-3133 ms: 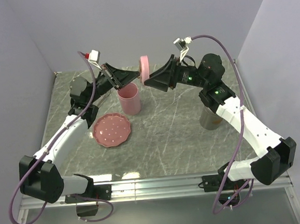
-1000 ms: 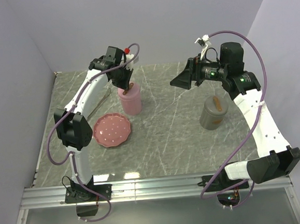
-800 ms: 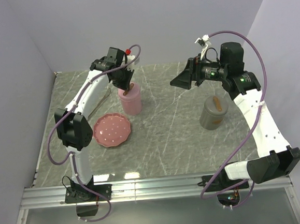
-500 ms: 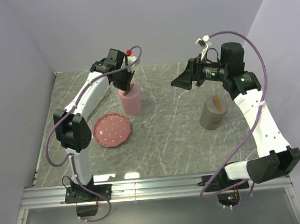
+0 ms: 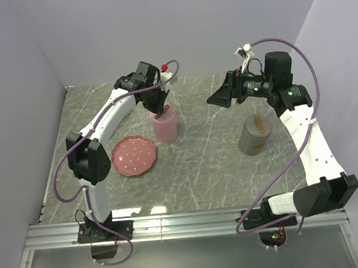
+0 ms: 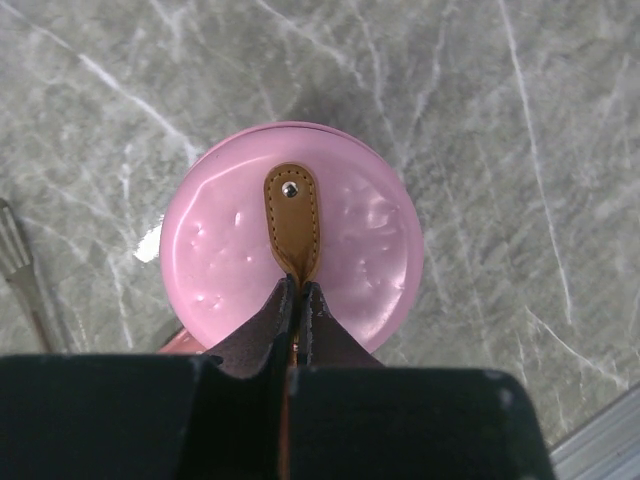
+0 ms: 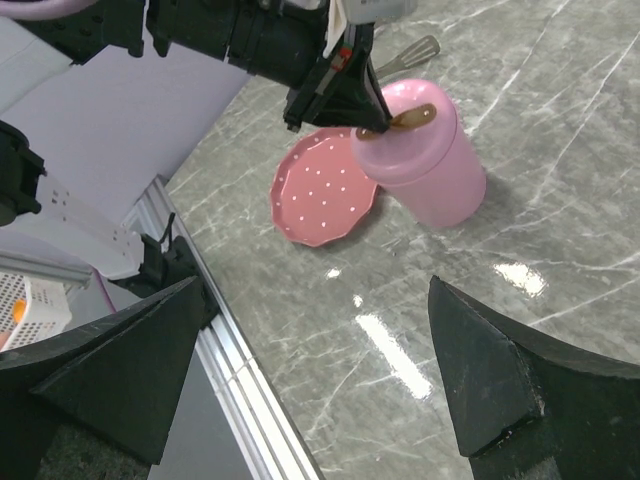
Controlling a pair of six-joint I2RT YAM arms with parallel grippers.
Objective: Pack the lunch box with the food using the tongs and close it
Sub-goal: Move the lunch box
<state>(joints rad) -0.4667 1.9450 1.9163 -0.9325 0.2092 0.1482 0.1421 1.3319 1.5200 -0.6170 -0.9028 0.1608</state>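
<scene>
The pink lunch box (image 5: 166, 127) stands right of the plate with its pink lid (image 6: 360, 240) on. A brown strap (image 6: 291, 215) lies across the lid. My left gripper (image 5: 158, 111) hangs right over the box, shut on the middle of that strap (image 6: 297, 290). In the right wrist view the lunch box (image 7: 430, 175) leans a little under those fingers (image 7: 352, 100). The tongs (image 6: 20, 265) lie on the table left of the box, partly cut off. No food shows. My right gripper (image 5: 216, 99) hovers open and empty in the air, far right of the box (image 7: 315, 290).
An empty pink dotted plate (image 5: 133, 155) lies left and in front of the lunch box. A grey lidded container (image 5: 254, 134) with a brown strap stands under the right arm. Walls close the table on three sides; a metal rail (image 5: 186, 220) runs along the near edge.
The left gripper has carried the closed lunch box a little to the right and nearer by its strap. The right gripper has moved to the right and opened fully.
</scene>
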